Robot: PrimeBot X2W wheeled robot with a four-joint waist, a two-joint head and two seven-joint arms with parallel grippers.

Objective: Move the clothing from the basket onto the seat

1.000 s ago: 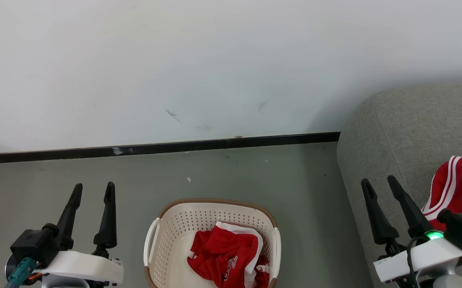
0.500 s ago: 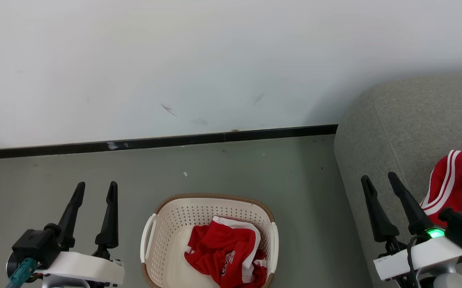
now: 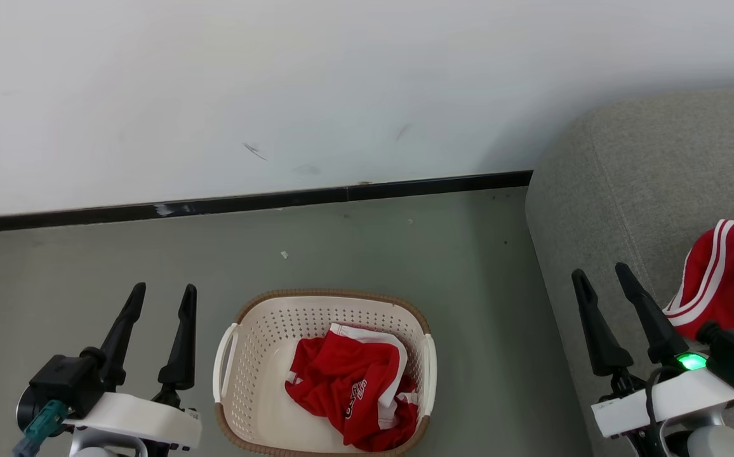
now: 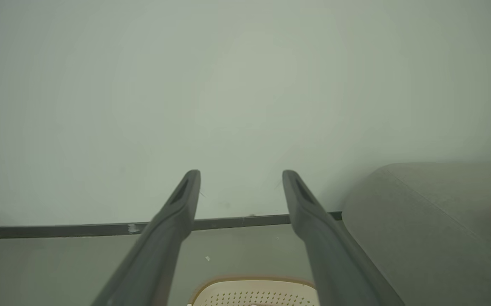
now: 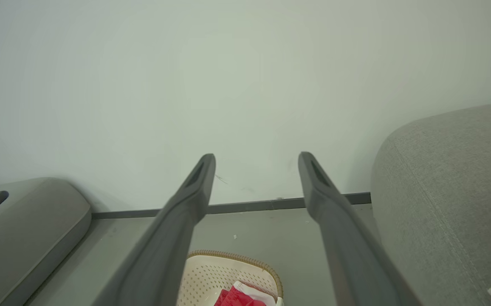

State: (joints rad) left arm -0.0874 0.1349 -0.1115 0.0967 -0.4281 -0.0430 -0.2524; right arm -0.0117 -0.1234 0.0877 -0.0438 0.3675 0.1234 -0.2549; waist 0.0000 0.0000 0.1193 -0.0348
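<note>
Pale wall (image 3: 341, 82), grey floor (image 3: 405, 254). The cream laundry basket (image 3: 259, 343) holds one crumpled red garment (image 3: 341, 387); another red garment (image 3: 729, 273) lies on the grey sofa (image 3: 627, 190). Left gripper (image 3: 165, 289) and right gripper (image 3: 599, 271) hover empty, fingers parted, touching nothing.

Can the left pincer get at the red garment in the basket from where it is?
Probably yes. The left pincer is open and empty, just left of the basket; the red garment lies uncovered inside, with nothing between.
</note>
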